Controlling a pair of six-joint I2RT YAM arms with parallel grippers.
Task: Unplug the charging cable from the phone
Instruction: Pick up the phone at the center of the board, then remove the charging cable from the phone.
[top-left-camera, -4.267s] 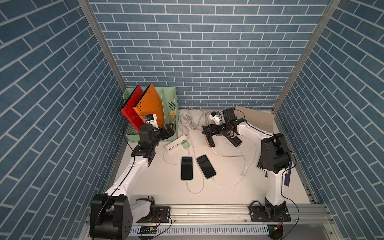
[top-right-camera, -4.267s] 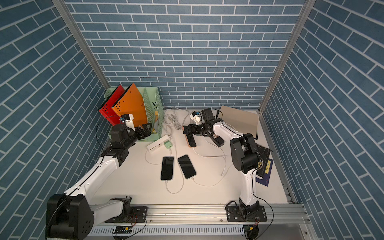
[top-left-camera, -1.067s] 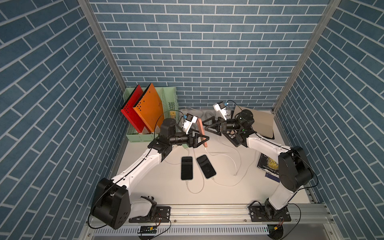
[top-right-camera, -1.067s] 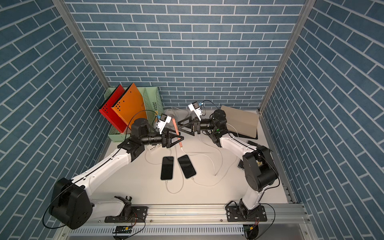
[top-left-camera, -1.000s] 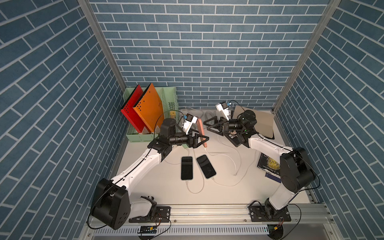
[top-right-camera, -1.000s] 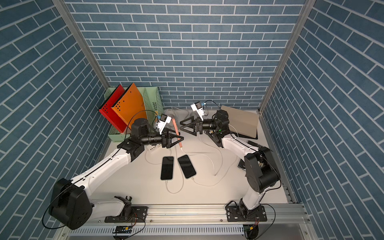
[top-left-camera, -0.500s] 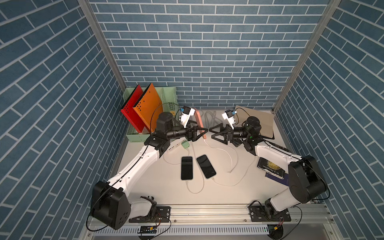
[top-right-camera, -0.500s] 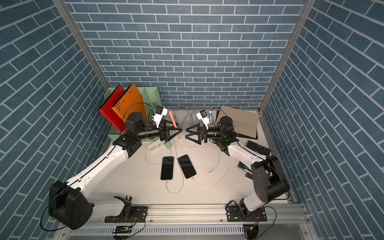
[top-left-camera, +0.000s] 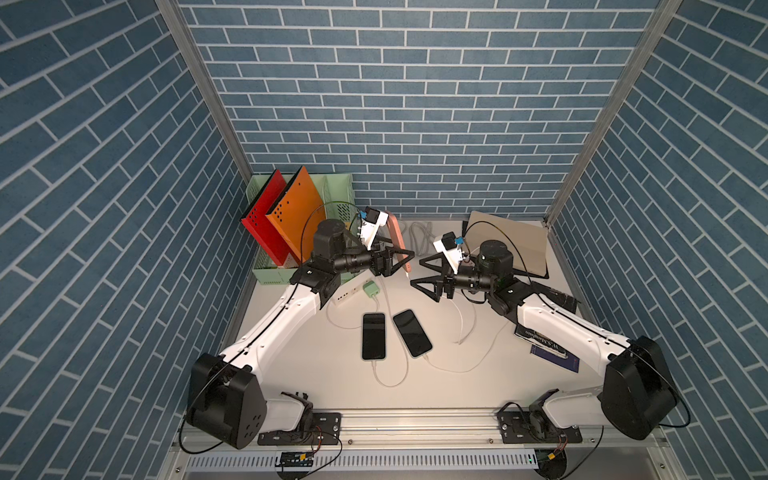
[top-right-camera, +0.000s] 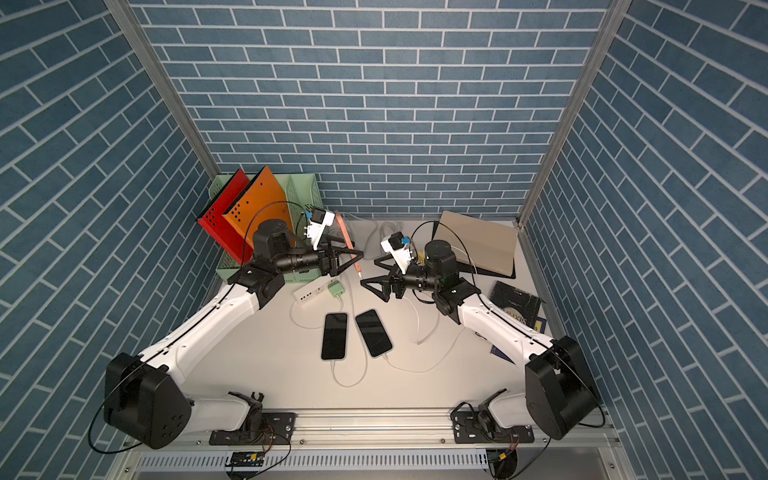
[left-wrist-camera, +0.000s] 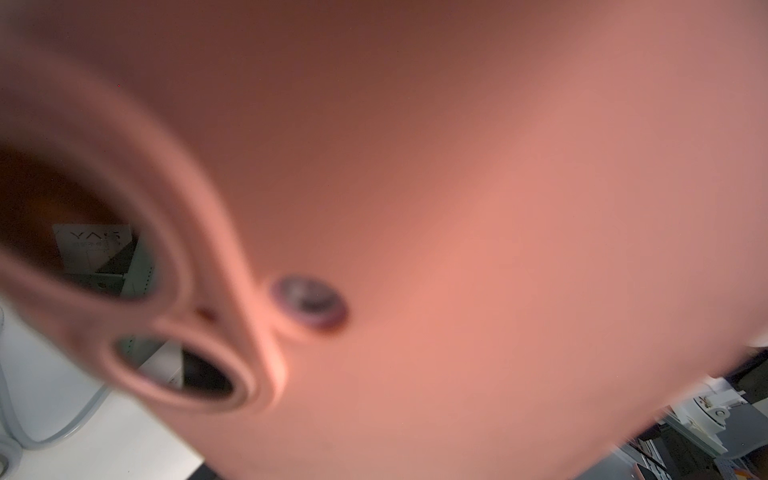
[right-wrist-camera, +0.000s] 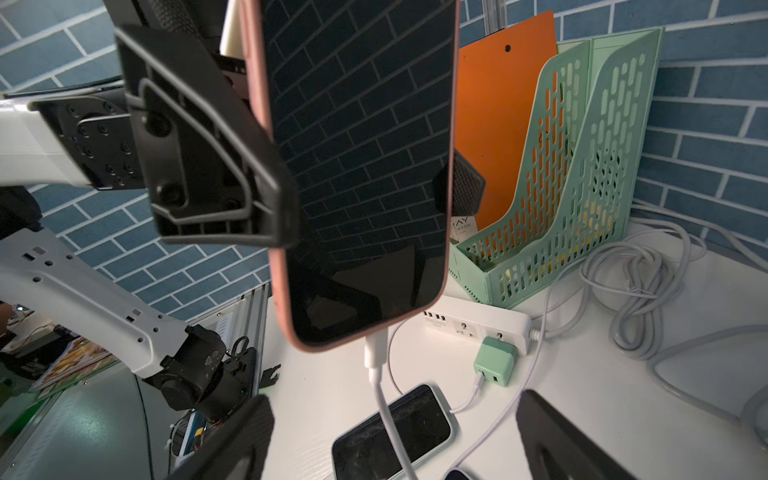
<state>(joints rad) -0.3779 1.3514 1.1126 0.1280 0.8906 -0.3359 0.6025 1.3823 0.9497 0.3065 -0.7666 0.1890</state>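
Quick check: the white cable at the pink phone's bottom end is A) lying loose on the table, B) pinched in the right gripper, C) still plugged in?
C: the right wrist view shows the white plug seated in the pink phone, held up by the left gripper; the right gripper stands open, gripping nothing.

— Anything legible?
— White lettering along the edge of the black book (top-left-camera: 548, 349) looks like "W.S.Maugham". A white card (left-wrist-camera: 92, 243) in the left wrist view shows "YAS"; its smaller print is too blurred.
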